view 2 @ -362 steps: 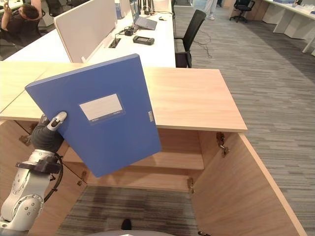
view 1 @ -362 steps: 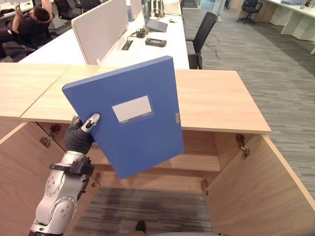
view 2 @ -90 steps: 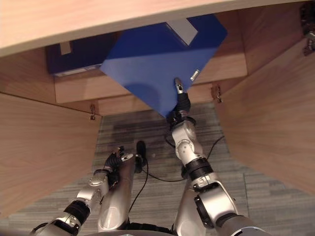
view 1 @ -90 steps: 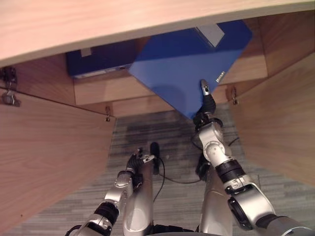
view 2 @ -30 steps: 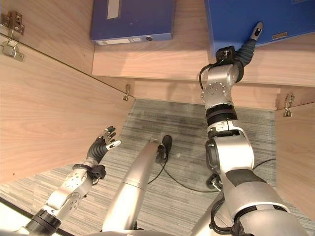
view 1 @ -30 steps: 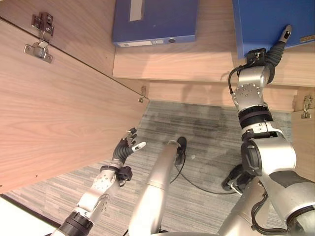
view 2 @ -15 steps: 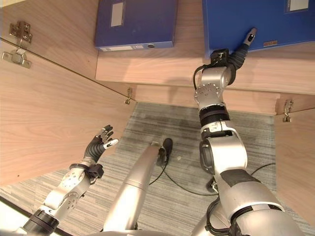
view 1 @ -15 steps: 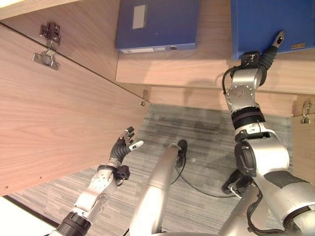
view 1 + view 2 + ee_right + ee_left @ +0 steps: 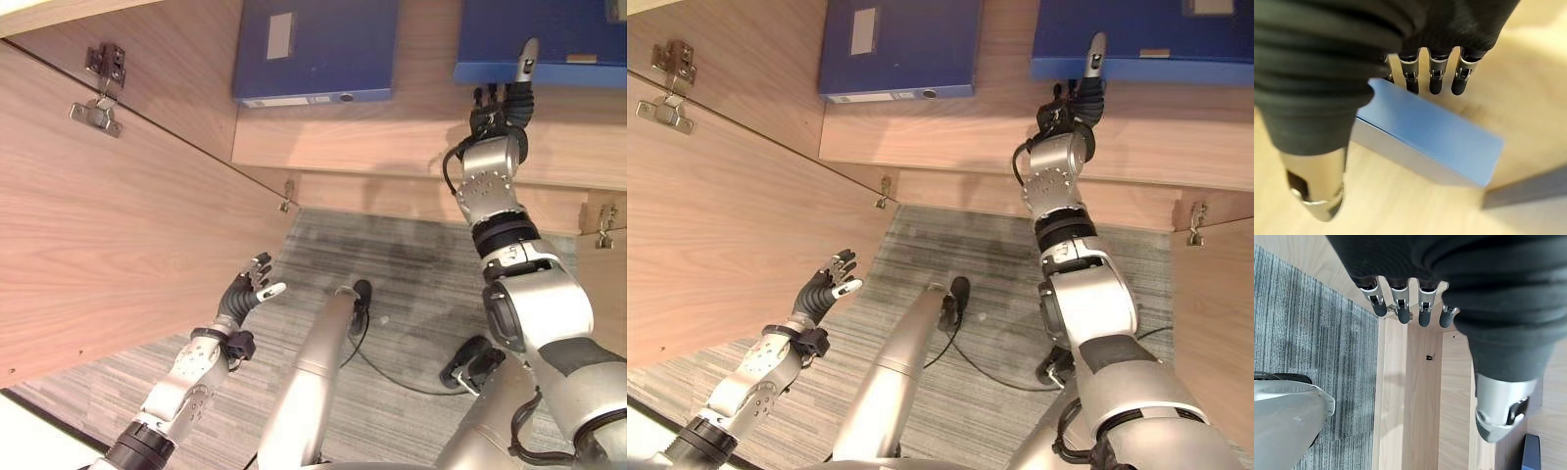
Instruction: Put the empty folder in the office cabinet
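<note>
Folder (image 9: 549, 39): blue, flat, box-shaped, lying flat on the wooden shelf (image 9: 392, 137) inside the open cabinet, at the upper right of the left eye view. Its near spine edge runs left to right across the frame, and its body extends away toward the top edge, so the long axis cannot be told. A pale label shows near its top edge.

Second blue folder (image 9: 313, 49): lies flat on the same shelf at the upper centre, well apart from the first, with a pale label on its cover and a white strip along its near spine.

Cabinet door (image 9: 118, 215): light wood grain, standing open at the left, with a metal hinge (image 9: 98, 88) at the upper left.

Right hand (image 9: 509, 103): raised at the first folder's near edge, fingers extended and spread, thumb tip over the top cover, nothing gripped.

Left hand (image 9: 245, 299): at the lower left above grey striped carpet (image 9: 392, 294), fingers relaxed and apart, empty
</note>
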### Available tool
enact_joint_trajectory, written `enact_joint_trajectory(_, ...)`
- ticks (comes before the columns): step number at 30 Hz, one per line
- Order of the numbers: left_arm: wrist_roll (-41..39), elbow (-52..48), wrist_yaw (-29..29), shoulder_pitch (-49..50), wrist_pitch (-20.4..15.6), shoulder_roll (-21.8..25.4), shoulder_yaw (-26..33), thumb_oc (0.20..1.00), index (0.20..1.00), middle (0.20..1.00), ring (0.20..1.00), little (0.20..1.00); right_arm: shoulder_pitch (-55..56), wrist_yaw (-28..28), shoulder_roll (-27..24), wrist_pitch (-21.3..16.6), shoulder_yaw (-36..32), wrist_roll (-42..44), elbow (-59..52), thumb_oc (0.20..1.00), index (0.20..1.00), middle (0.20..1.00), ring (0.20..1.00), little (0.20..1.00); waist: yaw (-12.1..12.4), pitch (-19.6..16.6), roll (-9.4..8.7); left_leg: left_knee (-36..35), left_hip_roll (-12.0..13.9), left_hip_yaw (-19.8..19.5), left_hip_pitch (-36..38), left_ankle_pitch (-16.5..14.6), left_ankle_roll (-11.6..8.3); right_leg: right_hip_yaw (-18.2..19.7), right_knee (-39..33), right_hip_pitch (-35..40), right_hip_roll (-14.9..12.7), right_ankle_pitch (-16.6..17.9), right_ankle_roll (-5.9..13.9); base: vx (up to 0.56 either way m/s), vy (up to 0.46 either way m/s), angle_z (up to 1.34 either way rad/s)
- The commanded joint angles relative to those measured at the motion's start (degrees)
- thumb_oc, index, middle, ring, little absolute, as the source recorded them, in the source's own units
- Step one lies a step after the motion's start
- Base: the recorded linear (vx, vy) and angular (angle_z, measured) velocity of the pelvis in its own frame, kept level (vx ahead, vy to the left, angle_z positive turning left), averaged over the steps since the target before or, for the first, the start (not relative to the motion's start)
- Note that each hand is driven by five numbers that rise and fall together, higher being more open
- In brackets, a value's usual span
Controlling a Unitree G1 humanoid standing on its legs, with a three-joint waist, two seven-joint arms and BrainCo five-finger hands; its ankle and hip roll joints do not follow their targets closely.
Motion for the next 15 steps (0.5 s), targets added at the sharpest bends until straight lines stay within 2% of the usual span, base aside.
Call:
enact_joint_trajectory(1, -0.4, -4.7, -2.4, 3.7, -1.3, 5.9, 2.3, 1.000, 1.000, 1.000, 1.000, 1.000, -2.8, 6.4, -3.1, 5.9, 7.6, -9.3, -3.2, 1.000, 1.000, 1.000, 1.000, 1.000, 1.0, -2.6, -3.06, -1.7, 2.1, -4.4, 0.3, -4.7, 0.35, 3.0, -9.7, 4.5, 0.1, 4.0, -0.41, -0.05, -0.066, -0.04)
enact_joint_trajectory(5, -0.3, -5.2, -3.4, 3.9, -1.2, 7.3, 2.6, 1.000, 1.000, 1.000, 1.000, 1.000, -4.0, 8.2, -5.6, 9.8, 12.3, -15.0, -0.1, 1.000, 1.000, 1.000, 1.000, 1.000, 0.9, -2.7, -3.43, -2.1, 2.4, -4.3, 0.4, -4.4, 0.07, 2.5, -10.4, 4.7, 0.0, 4.5, -0.29, -0.02, -0.026, -0.05)
enact_joint_trajectory(7, 0.2, -5.4, -4.6, 4.4, -1.3, 8.5, 3.1, 1.000, 1.000, 1.000, 1.000, 1.000, -5.4, 10.6, -9.2, 13.3, 18.9, -24.6, 1.0, 1.000, 1.000, 1.000, 1.000, 1.000, 0.8, -2.7, -3.73, -2.6, 2.4, -4.2, 0.5, -3.9, -0.14, 2.2, -11.0, 4.8, 0.0, 5.0, -0.19, 0.00, 0.000, 0.00)
enact_joint_trajectory(8, 0.2, -5.4, -4.7, 4.4, -1.2, 8.3, 3.2, 1.000, 1.000, 1.000, 1.000, 1.000, -5.6, 10.7, -9.2, 13.4, 19.0, -24.8, 1.2, 1.000, 1.000, 1.000, 1.000, 1.000, 0.7, -2.6, -3.55, -2.6, 2.5, -4.2, 0.5, -3.9, -0.14, 2.2, -11.0, 4.8, 0.0, 5.0, -0.19, 0.00, 0.000, 0.00)
enact_joint_trajectory(9, 0.8, -5.8, -5.7, 5.2, -1.0, 9.4, 3.8, 1.000, 1.000, 1.000, 1.000, 1.000, -6.6, 13.2, -12.0, 15.7, 24.9, -32.8, 1.6, 1.000, 1.000, 1.000, 1.000, 1.000, 0.5, -2.7, -3.83, -3.2, 2.6, -4.2, 0.5, -3.5, -0.32, 1.9, -11.5, 4.9, 0.0, 5.3, -0.04, 0.00, 0.000, 0.00)
enact_joint_trajectory(10, 1.1, -5.8, -6.1, 5.6, -1.0, 10.1, 4.2, 1.000, 1.000, 1.000, 1.000, 1.000, -7.3, 14.1, -13.7, 16.6, 28.0, -38.0, 1.5, 1.000, 1.000, 1.000, 1.000, 1.000, 0.4, -2.8, -4.18, -3.4, 2.7, -4.2, 0.5, -3.3, -0.43, 1.7, -11.8, 4.9, 0.0, 5.5, 0.04, 0.00, 0.000, 0.00)
enact_joint_trajectory(11, 1.1, -5.9, -6.2, 5.6, -0.9, 10.0, 4.2, 1.000, 1.000, 1.000, 1.000, 1.000, -7.4, 14.2, -13.7, 16.6, 28.1, -38.2, 1.6, 1.000, 1.000, 1.000, 1.000, 1.000, 0.3, -2.7, -4.06, -3.5, 2.8, -4.2, 0.5, -3.3, -0.43, 1.7, -11.8, 4.9, 0.0, 5.5, 0.04, 0.00, 0.000, 0.00)
enact_joint_trajectory(12, 1.8, -6.5, -7.2, 6.6, -0.5, 11.0, 4.9, 1.000, 1.000, 1.000, 1.000, 1.000, -8.2, 17.2, -17.3, 17.7, 34.5, -46.8, -2.0, 1.000, 1.000, 1.000, 1.000, 1.000, -0.1, -2.8, -4.66, -4.2, 3.0, -4.1, 0.6, -2.9, -0.69, 1.3, -12.6, 5.1, 0.2, 5.9, 0.25, -0.03, -0.030, 0.00)
enact_joint_trajectory(13, 2.3, -7.0, -7.7, 7.2, -0.4, 11.5, 5.3, 1.000, 1.000, 1.000, 1.000, 1.000, -8.2, 18.3, -19.2, 17.6, 37.1, -50.7, -4.2, 1.000, 1.000, 1.000, 1.000, 1.000, -0.5, -2.8, -4.84, -4.7, 3.1, -4.2, 0.7, -2.6, -0.81, 1.2, -12.9, 5.2, 0.4, 6.2, 0.35, -0.04, -0.039, -0.01)
enact_joint_trajectory(15, 2.5, -7.4, -8.3, 7.8, -0.3, 11.7, 5.6, 1.000, 1.000, 1.000, 1.000, 1.000, -8.0, 18.7, -20.8, 17.3, 38.7, -53.6, -6.0, 1.000, 1.000, 1.000, 1.000, 1.000, -0.7, -2.8, -4.82, -5.1, 3.2, -4.2, 0.9, -2.4, -0.92, 0.9, -13.5, 5.4, 0.5, 6.5, 0.51, -0.02, -0.015, -0.01)
